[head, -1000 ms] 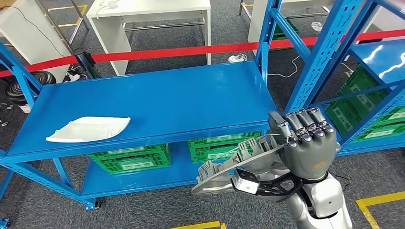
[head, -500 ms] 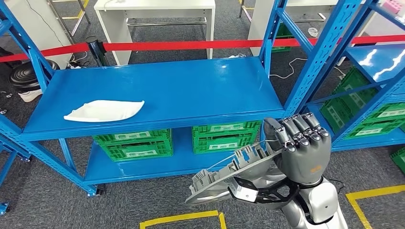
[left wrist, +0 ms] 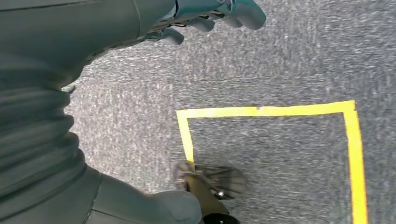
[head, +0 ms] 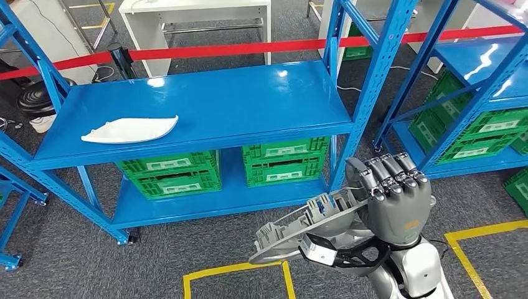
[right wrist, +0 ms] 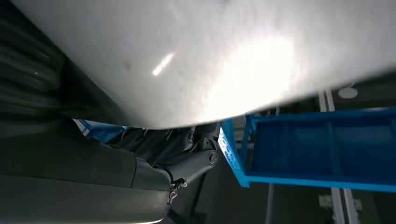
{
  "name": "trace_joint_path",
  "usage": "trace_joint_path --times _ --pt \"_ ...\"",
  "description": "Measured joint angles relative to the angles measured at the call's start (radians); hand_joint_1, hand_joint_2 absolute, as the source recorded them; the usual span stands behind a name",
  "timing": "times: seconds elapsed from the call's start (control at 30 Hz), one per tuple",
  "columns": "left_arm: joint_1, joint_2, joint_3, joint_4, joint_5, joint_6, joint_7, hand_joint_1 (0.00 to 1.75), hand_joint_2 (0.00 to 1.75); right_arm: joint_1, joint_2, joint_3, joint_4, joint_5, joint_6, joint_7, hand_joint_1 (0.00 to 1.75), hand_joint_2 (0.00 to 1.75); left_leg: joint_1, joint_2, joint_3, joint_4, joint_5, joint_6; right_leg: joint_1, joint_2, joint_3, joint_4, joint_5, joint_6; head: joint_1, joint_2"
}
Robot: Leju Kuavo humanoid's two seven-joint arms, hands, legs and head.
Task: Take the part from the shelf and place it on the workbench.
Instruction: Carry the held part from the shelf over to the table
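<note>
The blue shelf top [head: 205,106] lies at your eleven o'clock, beyond the right hand [head: 389,196] clamped on the grey part [head: 299,227], long axis running left-right; left hand [left wrist: 205,14] unclear

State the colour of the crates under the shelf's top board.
Green crates, with pale labels; clearest in the head view.

- The right robot hand [head: 393,199], grey with darker fingers on a silver arm, is raised in front of the body at the lower right of the head view, its back facing up.
- Its fingers [head: 389,176] curl closed over the edge of a flat grey ribbed plastic part [head: 302,228], holding it tilted.
- The left robot hand [left wrist: 210,14] hangs towards the floor, fingers loosely curled, holding nothing.
</note>
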Motion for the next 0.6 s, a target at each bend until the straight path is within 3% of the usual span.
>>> trace_joint_path --times 0.03,0.07,0.1,0.17,0.23,0.27,0.3,0.37,0.4,0.43,0.5,0.53,0.57,0.6 --pt "0.001 0.0 0.0 0.0 0.0 0.0 -0.004 0.0 1.75 0.013 0.0 0.0 -0.003 -0.009 0.0 -0.002 1.75 1.75 0.001 0.0 -0.01 0.059 -0.03 -0.004 0.0 -0.001 -0.014 0.001 0.011 0.001 0.0 0.0" --pt "0.002 0.0 0.0 0.0 0.002 -0.001 -0.009 0.0 1.75 0.027 -0.001 0.0 -0.006 -0.023 0.0 -0.008 1.75 1.75 0.002 0.0 -0.007 0.099 -0.035 -0.006 0.0 -0.002 -0.029 0.002 0.023 0.002 0.0 0.0" --pt "0.003 0.0 0.0 0.0 0.004 -0.001 -0.015 0.0 1.75 0.041 -0.001 -0.001 -0.009 -0.042 0.0 -0.02 1.75 1.75 0.003 0.0 0.01 0.111 -0.02 -0.008 0.0 -0.002 -0.044 0.003 0.035 0.005 0.0 0.0" --pt "0.005 0.0 0.0 0.0 0.006 -0.001 -0.021 0.0 1.75 0.066 -0.001 -0.007 -0.016 -0.095 0.0 -0.062 1.75 1.75 0.006 0.0 0.097 0.027 0.03 -0.007 -0.002 -0.002 -0.071 0.007 0.056 0.012 0.0 0.0" --pt "0.007 -0.001 0.0 0.0 0.007 0.001 -0.022 0.0 1.75 0.085 0.005 -0.02 -0.026 -0.146 0.0 -0.125 1.75 1.75 0.005 -0.004 0.2 -0.111 0.028 -0.001 -0.001 -0.002 -0.087 0.009 0.074 0.023 0.0 0.0" --pt "0.009 -0.002 0.0 0.0 0.008 0.003 -0.021 0.0 1.75 0.09 0.013 -0.03 -0.031 -0.163 -0.001 -0.157 1.75 1.75 0.004 -0.005 0.229 -0.158 0.017 0.006 0.0 -0.002 -0.09 0.009 0.083 0.029 0.0 0.0" --pt "0.012 -0.003 0.0 0.001 0.011 0.006 -0.019 0.0 1.75 0.095 0.024 -0.041 -0.036 -0.175 -0.001 -0.185 1.75 1.75 0.0 -0.007 0.238 -0.182 0.009 0.015 0.0 -0.002 -0.091 0.006 0.093 0.036 0.0 0.0" --pt "0.021 -0.005 0.002 0.003 0.018 0.014 -0.014 0.0 1.75 0.102 0.046 -0.061 -0.04 -0.195 -0.001 -0.227 1.75 1.75 -0.003 -0.003 0.226 -0.191 0.022 0.037 -0.003 0.0 -0.095 0.001 0.105 0.05 -0.001 0.0" --pt "0.024 -0.006 0.003 0.003 0.023 0.019 -0.011 0.0 1.75 0.104 0.054 -0.07 -0.04 -0.204 -0.001 -0.243 1.75 1.75 -0.003 0.0 0.215 -0.192 0.034 0.048 -0.006 0.001 -0.102 0.011 0.087 0.056 0.0 0.0" --pt "0.027 -0.007 0.004 0.004 0.025 0.023 -0.008 0.0 1.75 0.105 0.062 -0.078 -0.04 -0.214 -0.001 -0.257 1.75 1.75 -0.002 0.002 0.201 -0.193 0.047 0.057 -0.007 0.002 -0.113 0.039 0.048 0.06 0.0 0.0" --pt "0.029 -0.009 0.007 0.004 0.03 0.032 -0.004 0.0 1.75 0.103 0.077 -0.094 -0.039 -0.229 -0.001 -0.283 1.75 1.75 -0.003 0.005 0.171 -0.192 0.072 0.066 -0.007 0.003 -0.14 0.147 -0.063 0.064 0.001 0.0" --pt "0.03 -0.01 0.008 0.004 0.031 0.034 -0.003 0.0 1.75 0.1 0.086 -0.1 -0.038 -0.233 -0.001 -0.292 1.75 1.75 -0.005 0.006 0.154 -0.191 0.085 0.067 -0.006 0.003 -0.148 0.21 -0.1 0.065 0.001 0.0" --pt "0.032 -0.011 0.009 0.004 0.032 0.036 -0.004 0.0 1.75 0.096 0.093 -0.105 -0.036 -0.234 -0.001 -0.299 1.75 1.75 -0.007 0.006 0.138 -0.188 0.098 0.068 -0.005 0.004 -0.148 0.259 -0.113 0.064 0.001 0.0" --pt "0.032 -0.012 0.009 0.004 0.033 0.037 -0.005 0.0 1.75 0.093 0.101 -0.108 -0.035 -0.234 -0.001 -0.305 1.75 1.75 -0.009 0.007 0.12 -0.184 0.111 0.068 -0.003 0.004 -0.134 0.281 -0.1 0.062 0.001 0.0"
